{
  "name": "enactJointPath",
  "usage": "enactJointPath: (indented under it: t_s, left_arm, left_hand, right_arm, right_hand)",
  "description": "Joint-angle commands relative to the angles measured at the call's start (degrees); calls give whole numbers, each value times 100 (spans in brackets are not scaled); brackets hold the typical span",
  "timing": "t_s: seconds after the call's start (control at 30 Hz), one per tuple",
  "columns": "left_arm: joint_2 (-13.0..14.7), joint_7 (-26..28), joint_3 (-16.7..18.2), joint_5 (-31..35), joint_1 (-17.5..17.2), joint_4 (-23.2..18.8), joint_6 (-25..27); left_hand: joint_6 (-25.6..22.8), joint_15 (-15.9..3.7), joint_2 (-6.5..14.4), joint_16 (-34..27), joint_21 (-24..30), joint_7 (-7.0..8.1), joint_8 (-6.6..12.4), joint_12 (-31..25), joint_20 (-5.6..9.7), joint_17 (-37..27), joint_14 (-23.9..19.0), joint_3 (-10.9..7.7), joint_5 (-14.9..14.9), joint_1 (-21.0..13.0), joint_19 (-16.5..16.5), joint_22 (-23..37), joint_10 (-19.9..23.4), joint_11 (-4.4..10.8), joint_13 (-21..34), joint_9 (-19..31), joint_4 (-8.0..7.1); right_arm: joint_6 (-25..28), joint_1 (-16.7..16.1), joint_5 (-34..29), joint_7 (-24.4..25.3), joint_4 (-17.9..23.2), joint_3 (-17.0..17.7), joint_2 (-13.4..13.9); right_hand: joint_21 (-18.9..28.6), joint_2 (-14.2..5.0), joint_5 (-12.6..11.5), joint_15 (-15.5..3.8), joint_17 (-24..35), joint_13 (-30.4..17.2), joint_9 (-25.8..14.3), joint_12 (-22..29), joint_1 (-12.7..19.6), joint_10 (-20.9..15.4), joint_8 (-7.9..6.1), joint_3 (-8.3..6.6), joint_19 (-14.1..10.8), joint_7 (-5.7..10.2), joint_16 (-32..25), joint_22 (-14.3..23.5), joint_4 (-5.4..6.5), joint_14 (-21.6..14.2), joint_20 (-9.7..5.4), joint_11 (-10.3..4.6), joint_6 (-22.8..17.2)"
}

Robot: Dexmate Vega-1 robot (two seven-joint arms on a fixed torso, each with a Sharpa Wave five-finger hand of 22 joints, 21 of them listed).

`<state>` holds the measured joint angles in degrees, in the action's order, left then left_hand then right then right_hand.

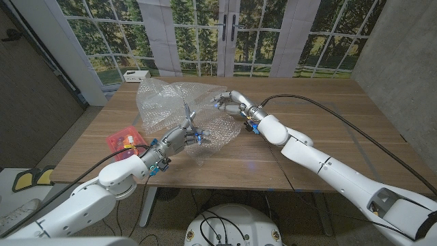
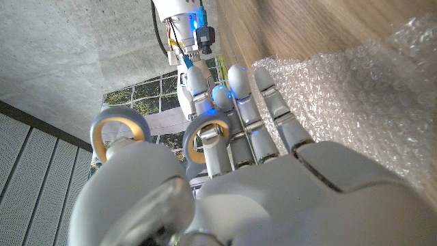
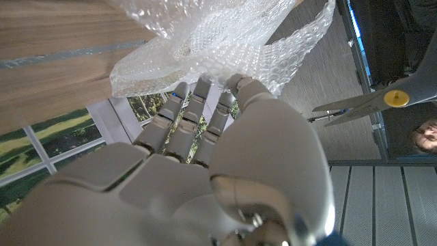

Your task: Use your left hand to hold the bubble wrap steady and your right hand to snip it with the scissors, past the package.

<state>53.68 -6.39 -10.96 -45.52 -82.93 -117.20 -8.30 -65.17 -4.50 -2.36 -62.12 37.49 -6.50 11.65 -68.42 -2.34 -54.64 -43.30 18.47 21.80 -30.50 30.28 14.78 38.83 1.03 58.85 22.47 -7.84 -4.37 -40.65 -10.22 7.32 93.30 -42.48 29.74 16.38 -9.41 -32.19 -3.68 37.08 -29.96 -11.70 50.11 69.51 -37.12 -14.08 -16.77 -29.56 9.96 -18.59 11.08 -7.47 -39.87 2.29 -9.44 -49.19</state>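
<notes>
A crumpled sheet of clear bubble wrap [image 1: 169, 101] lies across the middle of the wooden table [image 1: 328, 123]. My left hand [image 1: 176, 141] grips grey scissors [image 1: 188, 116] at the wrap's near edge, blades pointing up and away. In the left wrist view my fingers [image 2: 235, 130] pass through the yellow-lined handle rings [image 2: 205, 134], with the bubble wrap [image 2: 355, 102] beside them. My right hand [image 1: 231, 102] holds the wrap's right edge; its fingertips [image 3: 198, 92] meet the bubble wrap [image 3: 205, 41], and the scissors [image 3: 382, 100] show beyond.
A red-orange package [image 1: 125, 141] lies near the table's left front edge, beside my left forearm. A small white box [image 1: 136, 74] sits at the far left corner. A person's face [image 3: 425, 137] shows at the edge of the right wrist view.
</notes>
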Motion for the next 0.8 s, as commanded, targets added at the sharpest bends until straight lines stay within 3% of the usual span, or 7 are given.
enactJointPath:
  t_s: [0.03, 0.2, 0.27, 0.4, 0.47, 0.57, 0.8]
  left_arm:
    - [-25, -21, 0, 16, -41, 12, -110]
    - [-26, -24, 7, 20, -53, 17, -132]
    - [-35, -29, 6, 18, -57, 22, -147]
    - [-48, -23, -2, 25, -58, 26, -157]
    - [-48, -18, 3, 22, -68, 23, -161]
    - [-48, -2, 13, 21, -85, 16, -165]
    - [-62, 22, 13, 35, -81, 11, -168]
  left_hand:
    - [92, -40, 31, -23, 13, -322, 37, -23, -14, 5, -39, 45, -1, -11, 25, 9, 347, 307, -25, 12, -15]
    - [91, -39, 37, -27, 16, -324, 34, -63, -15, 3, -30, 43, -2, -11, 30, 11, 337, 295, 39, 10, -15]
    - [93, -35, 38, -30, 17, -324, 36, -63, -15, 5, -36, 43, -3, -10, 33, 10, 332, 294, 42, 14, -15]
    - [82, -42, 47, -33, 15, -331, 27, -58, -15, 11, -43, 40, -4, -7, 37, 6, 335, 308, 31, -8, -17]
    - [76, -35, 51, -39, 17, -332, 29, -57, -13, -1, -34, 40, -6, -2, 39, 8, 339, 318, 25, -8, -20]
    - [74, -42, 63, -43, 20, -328, 35, -32, -15, -10, -22, 38, -7, 7, 35, 16, 355, 293, -26, 1, -25]
    - [80, -44, 71, -56, 19, -332, 32, -44, -12, -10, -33, 41, -13, 17, 43, 9, 326, 293, 3, 0, -26]
  right_arm:
    - [296, 39, -627, -23, 381, -167, 161]
    - [697, 19, -1107, 51, 657, -255, 205]
    - [749, 6, -1234, 97, 704, -279, 211]
    - [759, 10, -1225, 44, 690, -280, 190]
    - [726, -2, -1222, 90, 662, -269, 169]
    - [760, -52, -1256, 231, 657, -242, 116]
    - [790, -141, -1372, 528, 642, -217, 36]
  right_hand:
    - [289, -142, -175, -992, 317, -1536, -55, 262, 55, 312, 139, -146, -589, -65, -107, 45, -5, -272, -24, 6, -103]
    - [456, -129, -410, -986, 524, -1898, -101, 509, 59, 528, 201, -266, -813, -203, -129, 71, -8, -472, -130, 68, -133]
    - [513, -90, -552, -984, 590, -2062, -154, 629, 57, 554, 179, -331, -859, -336, -112, 80, -38, -537, -196, 95, -192]
    - [827, -26, -1104, -978, 780, -2583, -381, 951, -53, 554, 120, -615, -1237, -524, -14, 100, -69, -791, -488, 166, -271]
    - [986, -2, -1305, -981, 888, -2819, -497, 1070, -112, 576, 90, -706, -1415, -583, -17, 113, -80, -955, -553, 190, -282]
    - [1190, 38, -1562, -981, 1041, -3110, -654, 1203, -172, 564, 28, -836, -1568, -678, -24, 135, -114, -1180, -617, 217, -367]
    - [1413, 101, -1858, -980, 1190, -3284, -812, 1322, -276, 362, -50, -982, -1707, -776, -25, 146, -131, -1442, -674, 233, -521]
